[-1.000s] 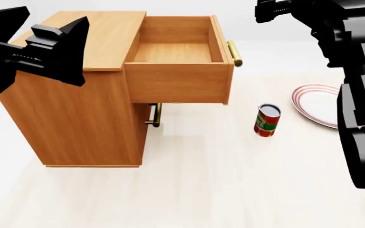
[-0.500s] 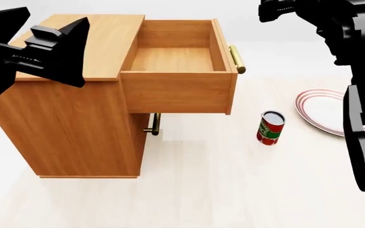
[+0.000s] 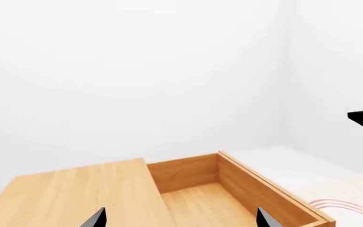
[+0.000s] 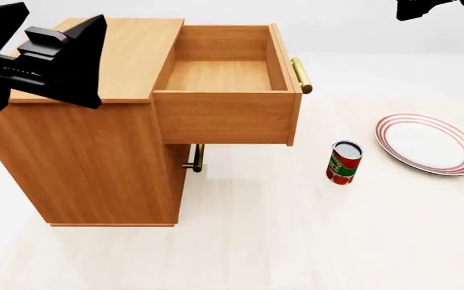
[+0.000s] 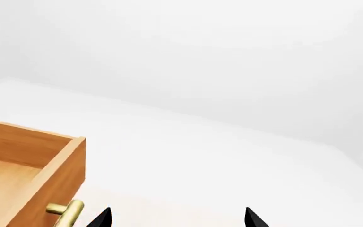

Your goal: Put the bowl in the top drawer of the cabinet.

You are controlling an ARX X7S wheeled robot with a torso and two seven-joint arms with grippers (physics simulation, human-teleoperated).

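The bowl is out of view in every frame. The cabinet (image 4: 87, 151) stands at the left of the floor. Its top drawer (image 4: 224, 115) is pulled out and shows a bare wooden bottom, with the brass handle (image 4: 301, 75) on the right. My left gripper (image 3: 180, 220) hovers over the cabinet's top (image 3: 81, 194) beside the drawer (image 3: 245, 189); it is open with nothing between its fingers. My right gripper (image 5: 177, 218) is up high, beyond the drawer's handle (image 5: 64, 211), open and empty. Only a black bit of the right arm (image 4: 425, 7) shows in the head view.
A red can (image 4: 344, 162) stands on the floor to the right of the drawer. A flat white plate with red rings (image 4: 429, 144) lies further right. The lower drawer's brass handle (image 4: 197, 158) sticks out under the top drawer.
My right arm has lifted almost out of the head view, uncovering the whole plate. The left gripper has shifted slightly left. The drawer stays open.
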